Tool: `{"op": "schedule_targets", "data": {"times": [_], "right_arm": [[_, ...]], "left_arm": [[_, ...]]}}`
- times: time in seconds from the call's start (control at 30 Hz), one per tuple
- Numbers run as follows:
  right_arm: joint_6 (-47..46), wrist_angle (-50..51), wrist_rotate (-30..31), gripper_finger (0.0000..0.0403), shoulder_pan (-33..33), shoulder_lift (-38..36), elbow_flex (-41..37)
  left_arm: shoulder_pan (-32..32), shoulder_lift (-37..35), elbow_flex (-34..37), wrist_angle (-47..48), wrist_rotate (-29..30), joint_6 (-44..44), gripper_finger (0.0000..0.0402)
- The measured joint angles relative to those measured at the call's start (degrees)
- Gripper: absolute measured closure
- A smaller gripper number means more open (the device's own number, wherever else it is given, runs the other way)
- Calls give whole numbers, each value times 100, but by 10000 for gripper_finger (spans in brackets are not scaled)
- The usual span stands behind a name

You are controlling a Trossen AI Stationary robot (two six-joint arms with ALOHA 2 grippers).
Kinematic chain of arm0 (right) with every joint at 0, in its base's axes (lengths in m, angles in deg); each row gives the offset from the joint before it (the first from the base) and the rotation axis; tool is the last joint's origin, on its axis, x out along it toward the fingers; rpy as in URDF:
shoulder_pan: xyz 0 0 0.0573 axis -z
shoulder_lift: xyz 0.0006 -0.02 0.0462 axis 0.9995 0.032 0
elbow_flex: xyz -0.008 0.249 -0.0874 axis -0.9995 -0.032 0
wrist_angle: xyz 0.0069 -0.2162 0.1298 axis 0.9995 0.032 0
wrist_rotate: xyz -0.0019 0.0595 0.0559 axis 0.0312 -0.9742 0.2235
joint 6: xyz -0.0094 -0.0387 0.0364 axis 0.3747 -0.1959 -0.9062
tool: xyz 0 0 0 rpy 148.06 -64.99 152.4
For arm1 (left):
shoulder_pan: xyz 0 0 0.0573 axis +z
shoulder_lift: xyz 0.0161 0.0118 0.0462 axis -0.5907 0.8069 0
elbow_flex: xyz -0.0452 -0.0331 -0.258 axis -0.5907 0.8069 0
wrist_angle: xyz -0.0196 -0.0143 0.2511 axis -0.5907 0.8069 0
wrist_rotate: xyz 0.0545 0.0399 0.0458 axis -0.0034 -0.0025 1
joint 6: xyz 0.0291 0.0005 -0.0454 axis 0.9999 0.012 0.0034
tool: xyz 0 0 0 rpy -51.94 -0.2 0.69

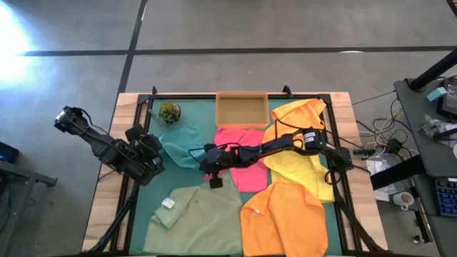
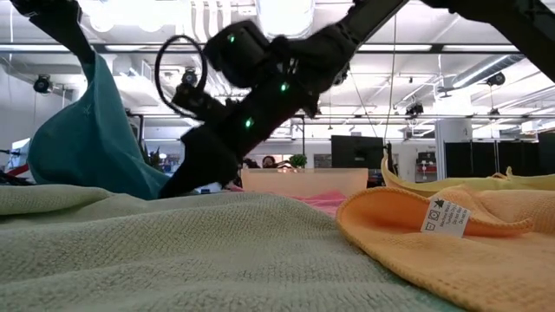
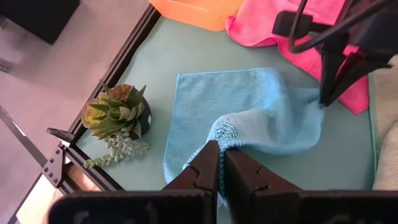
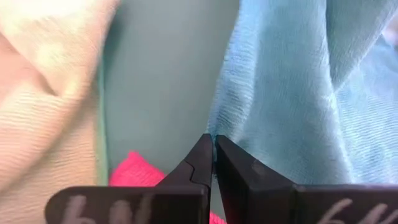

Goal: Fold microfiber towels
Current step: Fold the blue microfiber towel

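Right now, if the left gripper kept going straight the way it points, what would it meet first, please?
Probably more of the teal towel that the left gripper is shut on; beyond it lies the pink towel, though depth is unclear.

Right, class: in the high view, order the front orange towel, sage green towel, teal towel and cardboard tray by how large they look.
1. Front orange towel and sage green towel: too alike to rank
2. Teal towel, bunched up
3. Cardboard tray, close to the teal towel

From my remote station I saw a shallow tan cardboard tray (image 1: 242, 109) sitting at the far edge of the green mat (image 1: 146, 200) on the bench. A small potted succulent (image 1: 169, 112) stood in the mat's far left corner, well apart from the tray.
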Motion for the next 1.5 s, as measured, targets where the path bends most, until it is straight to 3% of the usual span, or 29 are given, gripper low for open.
{"op": "schedule_targets", "data": {"times": [0.2,0.83,1.23,1.5], "right_arm": [[163,100,-17,394,-4,-144,4],[607,1821,-57,394,-45,-1500,-17],[963,2119,268,394,92,-2610,-17],[1055,2019,397,395,397,-3203,-17]], "left_arm": [[0,182,0,-23,-56,2,402],[0,1308,-61,-72,-1562,8,402],[0,1454,-1276,261,-1251,309,402],[188,1148,-1676,270,-837,883,402]]}}
